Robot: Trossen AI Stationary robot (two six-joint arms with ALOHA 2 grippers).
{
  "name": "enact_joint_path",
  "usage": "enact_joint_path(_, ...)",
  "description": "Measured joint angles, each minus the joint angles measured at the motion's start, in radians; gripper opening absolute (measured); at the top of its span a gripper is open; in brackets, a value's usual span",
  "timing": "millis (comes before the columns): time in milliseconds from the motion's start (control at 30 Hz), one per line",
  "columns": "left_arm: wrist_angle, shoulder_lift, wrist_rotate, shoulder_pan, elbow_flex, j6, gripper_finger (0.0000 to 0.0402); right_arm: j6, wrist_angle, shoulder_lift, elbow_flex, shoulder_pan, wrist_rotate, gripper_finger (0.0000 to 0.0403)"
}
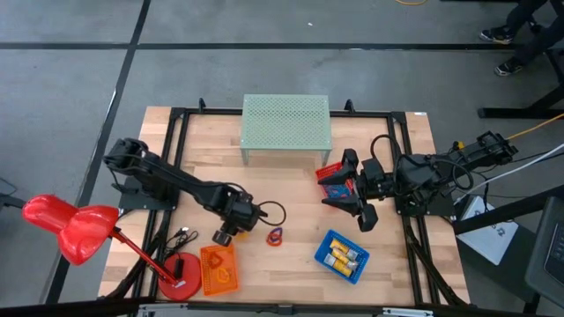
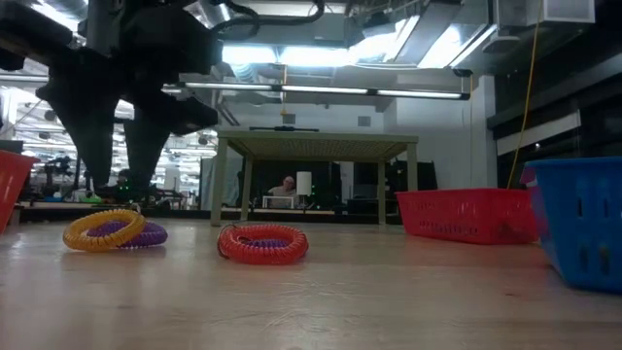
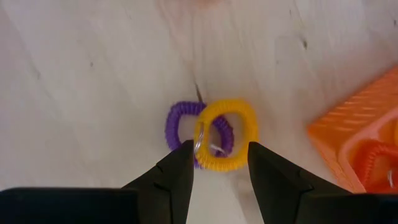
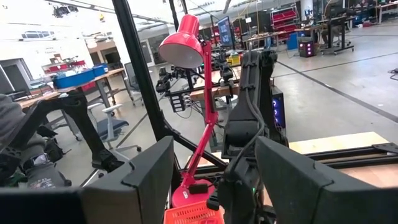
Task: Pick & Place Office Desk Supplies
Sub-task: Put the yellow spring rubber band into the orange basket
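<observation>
Left wrist view: left end effector (image 3: pixel 219 163) spread, poised over yellow ring (image 3: pixel 226 135) overlapping purple ring (image 3: pixel 180 129); red ring (image 1: pixel 274 237) beside, out of view, unsorted. Orange basket (image 1: pixel 219 268) partly filled. Right end effector (image 4: pixel 214 177) spread, idle.

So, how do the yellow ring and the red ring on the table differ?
The yellow ring lies overlapping a purple ring; the red ring lies overlapping another. The yellow ring sits just under the open fingers of the left gripper; the red ring has no gripper over it. They differ in colour too. Both are coiled loops lying flat on the wood.
</observation>
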Motion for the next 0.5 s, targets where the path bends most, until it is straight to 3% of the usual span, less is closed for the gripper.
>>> enact_joint_path(233,0.023,0.058,-0.045,0.002,0.000,0.000,0.0145,-0.003,0.000,0.000,0.000,0.000,0.003,0.0229)
enact_joint_path(500,0.055,0.069,-0.001,0.003,0.000,0.012,0.0145,0.006,0.000,0.000,0.000,0.000,0.003,0.0229)
